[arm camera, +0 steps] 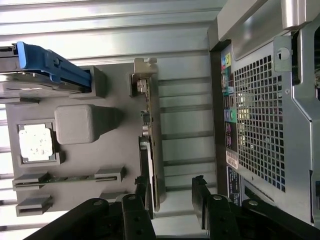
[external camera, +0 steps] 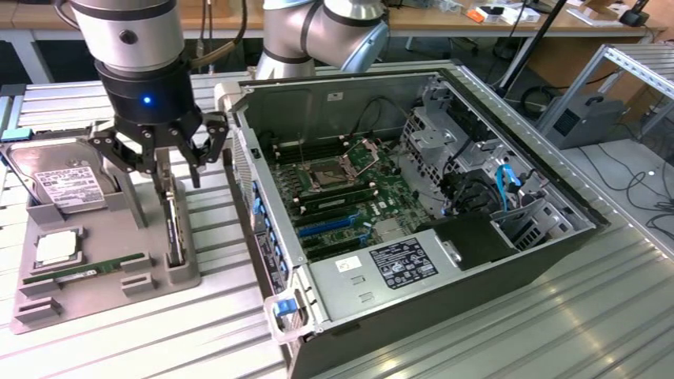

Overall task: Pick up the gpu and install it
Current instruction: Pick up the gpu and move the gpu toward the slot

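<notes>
Exterior view: I see a ribbed metal tabletop (external camera: pixel 526 324) carrying the open computer case (external camera: pixel 421 197); at left of frame the gripper (external camera: pixel 166 175) hangs spread over the gpu (external camera: pixel 172 225), standing on edge in the gray tray (external camera: pixel 74 304). Cluttered desks (external camera: pixel 443 17) behind.

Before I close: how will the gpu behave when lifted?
Probably stiff: the gpu is a thin flat board. Likely fragile, with bare parts along its edge. Standing on edge in the grey holder, it might tip if the gripper nudges it.
</notes>
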Tool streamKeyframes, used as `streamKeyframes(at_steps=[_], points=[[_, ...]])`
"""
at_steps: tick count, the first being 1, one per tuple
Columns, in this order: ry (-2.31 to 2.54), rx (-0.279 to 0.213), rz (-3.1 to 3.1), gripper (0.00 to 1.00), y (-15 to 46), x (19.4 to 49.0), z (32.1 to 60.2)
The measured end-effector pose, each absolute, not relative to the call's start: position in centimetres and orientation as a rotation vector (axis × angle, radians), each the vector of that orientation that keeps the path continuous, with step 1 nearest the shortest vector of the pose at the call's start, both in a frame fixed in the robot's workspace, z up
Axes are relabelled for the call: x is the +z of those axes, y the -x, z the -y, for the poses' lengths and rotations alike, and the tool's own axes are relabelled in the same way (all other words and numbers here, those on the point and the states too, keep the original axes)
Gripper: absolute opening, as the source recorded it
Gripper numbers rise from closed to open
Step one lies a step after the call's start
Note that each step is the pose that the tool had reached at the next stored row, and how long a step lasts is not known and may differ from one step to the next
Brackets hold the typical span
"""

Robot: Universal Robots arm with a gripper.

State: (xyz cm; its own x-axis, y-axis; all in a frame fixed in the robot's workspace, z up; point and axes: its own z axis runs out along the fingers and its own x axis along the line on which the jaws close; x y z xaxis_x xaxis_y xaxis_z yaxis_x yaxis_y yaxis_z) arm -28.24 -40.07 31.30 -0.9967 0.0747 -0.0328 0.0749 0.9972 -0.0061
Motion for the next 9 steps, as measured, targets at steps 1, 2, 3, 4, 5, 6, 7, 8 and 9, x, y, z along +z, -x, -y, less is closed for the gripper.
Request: streamKeyframes(at_steps=[1,2,3,4,5,6,7,8,9], points=[[-0.116,-0.011,-3.107,0.48,28.32,31.26,40.06],[-0.116,-0.012,-3.107,0.48,28.40,31.22,40.07],[-0.116,-0.011,-3.107,0.48,28.47,31.17,40.07],[-0.116,-0.012,-3.107,0.48,28.51,31.13,40.07],[-0.116,-0.012,-3.107,0.48,28.52,31.11,40.07],[-0.116,-0.012,-3.107,0.48,28.54,31.07,40.07],[-0.116,-0.012,-3.107,0.48,28.55,31.01,40.07],[-0.116,-0.012,-3.107,0.48,28.56,30.96,40.07],[-0.116,-0.012,-3.107,0.48,28.56,30.91,40.07]])
